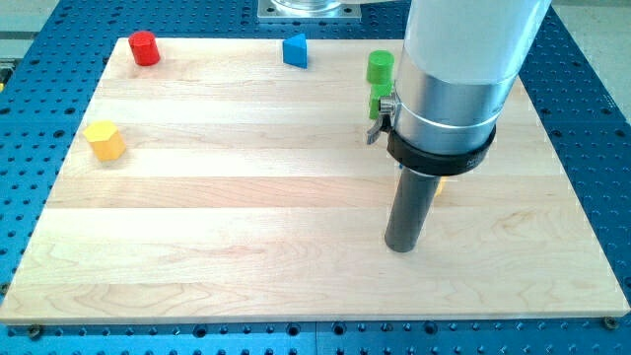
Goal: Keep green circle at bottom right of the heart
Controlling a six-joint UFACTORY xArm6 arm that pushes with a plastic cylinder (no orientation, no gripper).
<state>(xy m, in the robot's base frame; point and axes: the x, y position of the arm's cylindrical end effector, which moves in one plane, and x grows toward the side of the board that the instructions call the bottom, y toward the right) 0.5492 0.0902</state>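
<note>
The green circle (380,67) stands near the view's top, just left of the arm's wide body. A second green block (376,102) lies right below it, partly hidden by the arm; its shape cannot be made out. A small sliver of a yellow-orange block (441,182) shows at the right of the rod, mostly hidden; I cannot tell if it is the heart. My tip (401,247) rests on the board, well below the green circle and slightly right of it, below-left of the yellow sliver.
A red cylinder (145,47) sits at the board's top left corner. A blue block (295,50) sits at top centre. A yellow block (105,140) lies near the left edge. The wooden board (217,227) lies on a blue perforated table.
</note>
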